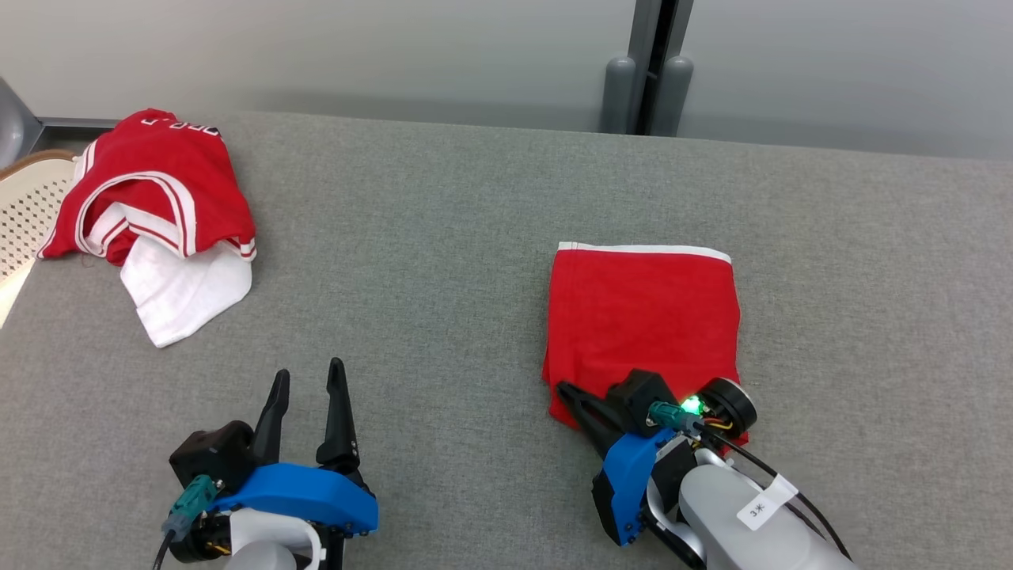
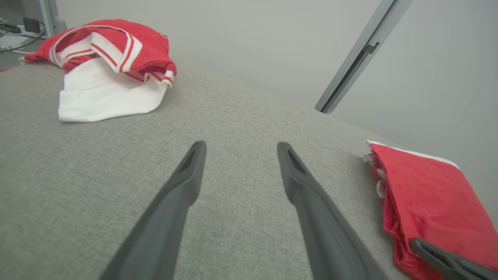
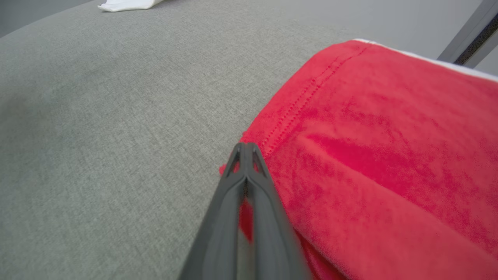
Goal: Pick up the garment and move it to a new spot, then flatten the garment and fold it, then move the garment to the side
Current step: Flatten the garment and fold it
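Gripping garment [image 1: 643, 317], right fingers [image 3: 223, 210] (left fingers [image 2: 179, 194] apart)

You had a grey fabric-covered table [image 1: 443, 237] before you, backed by a pale grey wall [image 1: 356, 47]. A dark upright post [image 1: 657, 47] split that wall, and a cream perforated panel [image 1: 28, 210] stood at the table's far left.

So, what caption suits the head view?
Right fingers pinch a near corner of the folded red garment; left fingers stand open.
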